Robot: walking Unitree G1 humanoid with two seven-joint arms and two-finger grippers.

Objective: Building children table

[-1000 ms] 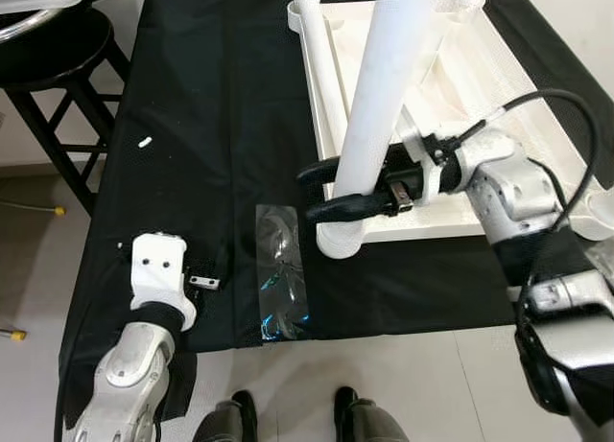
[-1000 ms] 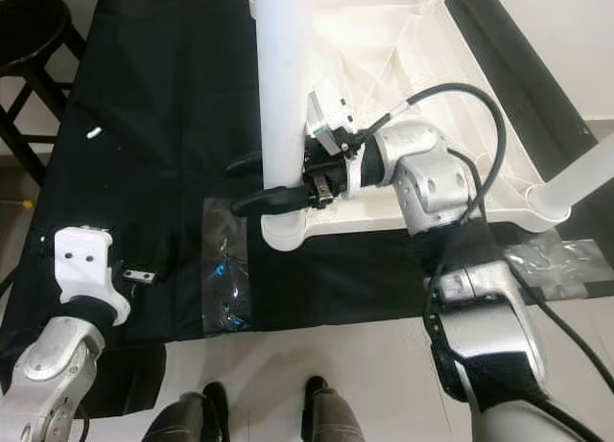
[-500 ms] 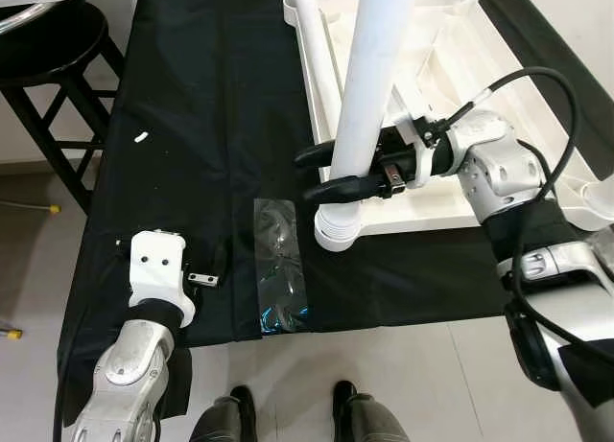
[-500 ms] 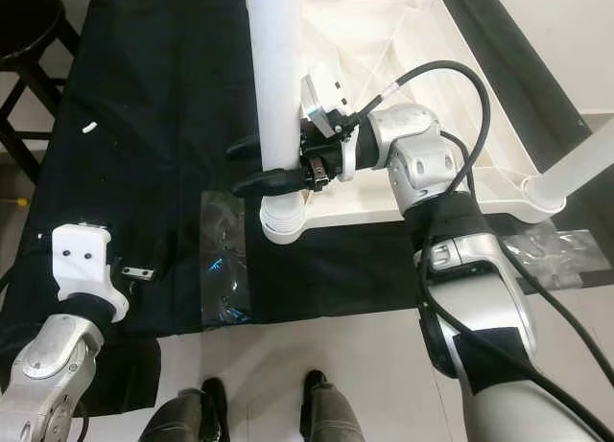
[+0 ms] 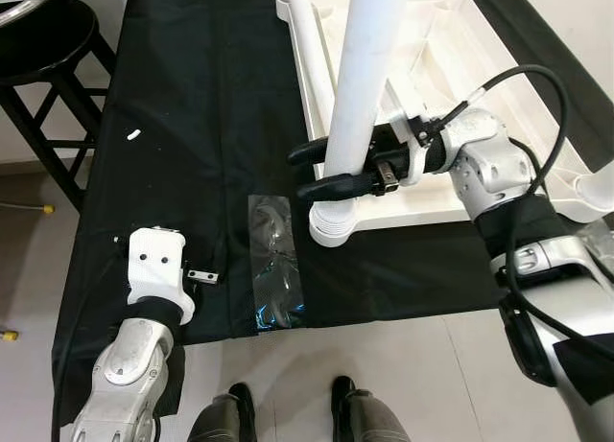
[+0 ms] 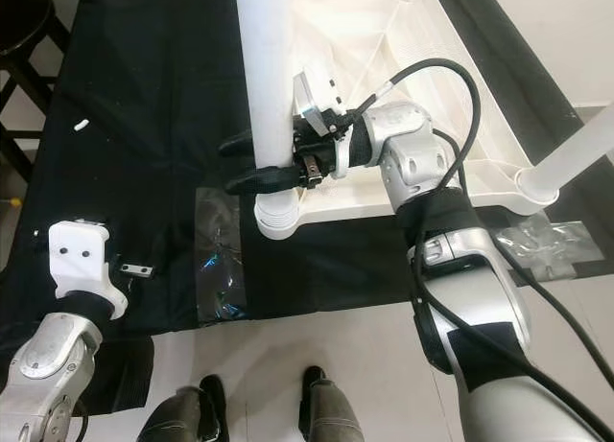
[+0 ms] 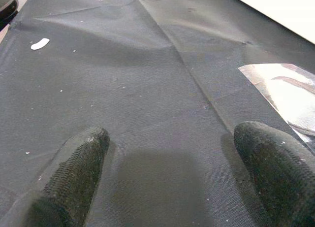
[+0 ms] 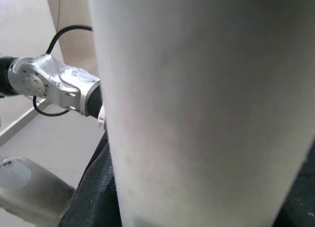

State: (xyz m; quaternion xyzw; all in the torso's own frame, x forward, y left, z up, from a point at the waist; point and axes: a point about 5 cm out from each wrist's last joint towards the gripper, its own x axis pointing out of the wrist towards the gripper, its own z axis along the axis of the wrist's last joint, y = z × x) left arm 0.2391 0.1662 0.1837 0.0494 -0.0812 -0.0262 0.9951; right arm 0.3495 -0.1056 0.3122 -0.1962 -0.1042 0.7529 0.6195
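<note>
Nearest us, our left claw [image 7: 167, 173] hovers released over the black cloth [image 5: 201, 126], fingers [image 7: 74, 173] spread wide, with a clear plastic bag [image 5: 273, 265] just beside it and a small white scrap [image 5: 133, 133] farther off. Beyond that, our right claw [image 5: 321, 171] is clenched around a white table leg [image 5: 363, 68], low on the leg, right above the round socket [image 5: 333, 224] at the corner of the upturned white tabletop [image 5: 499, 87]. A black stool [image 5: 43, 68] stands beside the cloth.

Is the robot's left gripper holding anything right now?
No, the left gripper is open over the black cloth, with nothing between its two fingers.
</note>
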